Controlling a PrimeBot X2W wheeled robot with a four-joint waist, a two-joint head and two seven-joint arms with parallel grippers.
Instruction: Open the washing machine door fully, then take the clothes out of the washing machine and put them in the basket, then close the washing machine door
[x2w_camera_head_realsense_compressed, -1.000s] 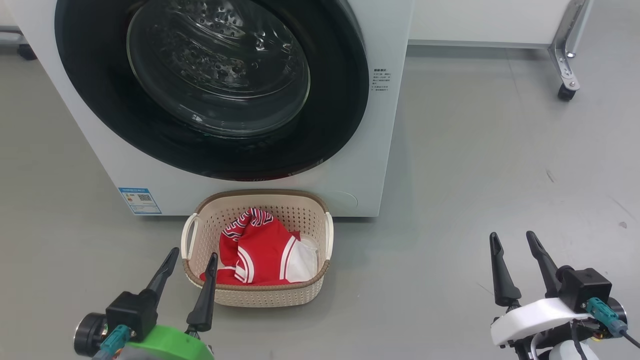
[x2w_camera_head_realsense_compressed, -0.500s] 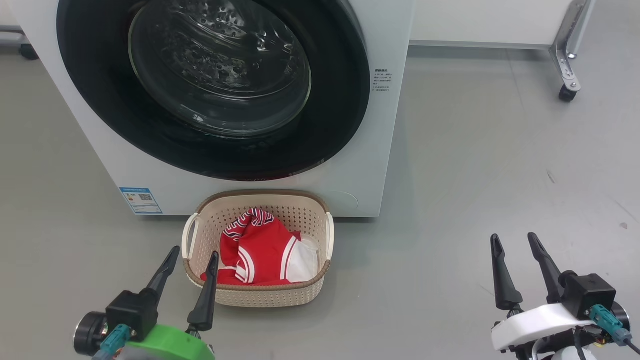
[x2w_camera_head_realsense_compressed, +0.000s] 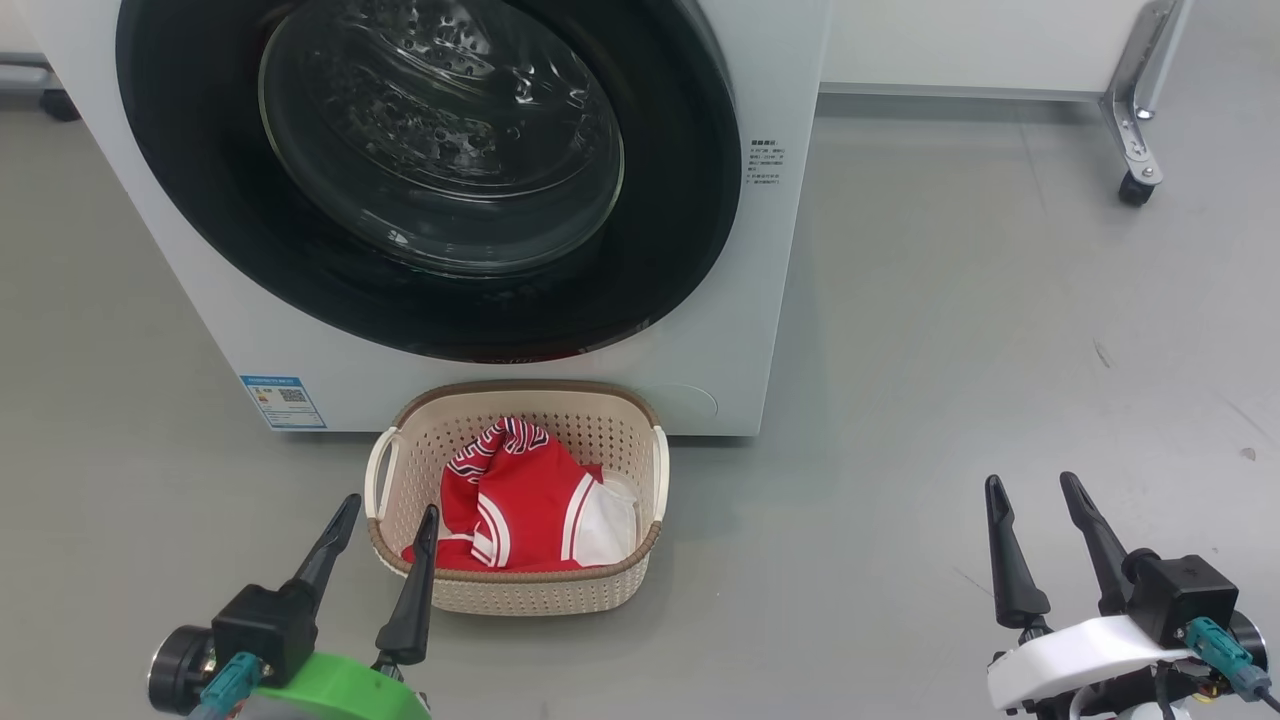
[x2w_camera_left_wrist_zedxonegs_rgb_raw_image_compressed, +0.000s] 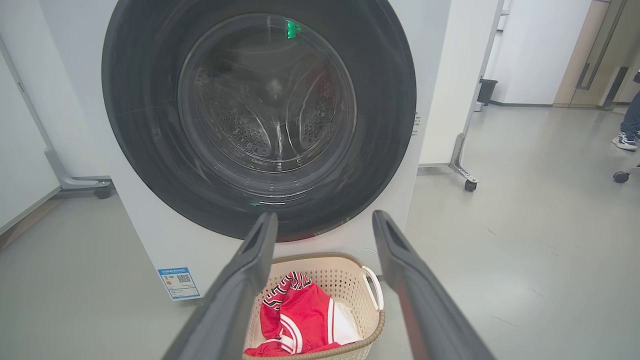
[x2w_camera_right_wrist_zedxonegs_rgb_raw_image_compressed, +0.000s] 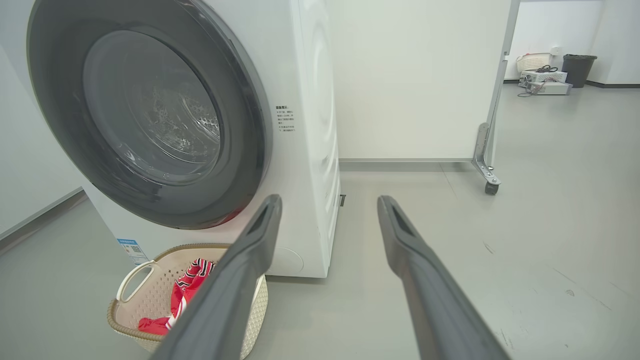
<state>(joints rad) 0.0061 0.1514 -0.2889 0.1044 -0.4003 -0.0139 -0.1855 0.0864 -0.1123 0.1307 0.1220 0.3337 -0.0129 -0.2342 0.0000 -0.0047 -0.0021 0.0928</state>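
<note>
In the head view the left hand (x2w_camera_head_realsense_compressed: 390, 503) and the right hand (x2w_camera_head_realsense_compressed: 1030, 480) are seen low, fingers spread apart, nothing held. The closing step is judged done, so the washing machine door (x2w_camera_head_realsense_compressed: 680, 200), which looks shut, is best checked for seating with both hands kept clear. The clothes (x2w_camera_head_realsense_compressed: 525, 500) lie in the basket (x2w_camera_head_realsense_compressed: 540, 595) just beside the left hand, well apart from the right, below the door.
</note>
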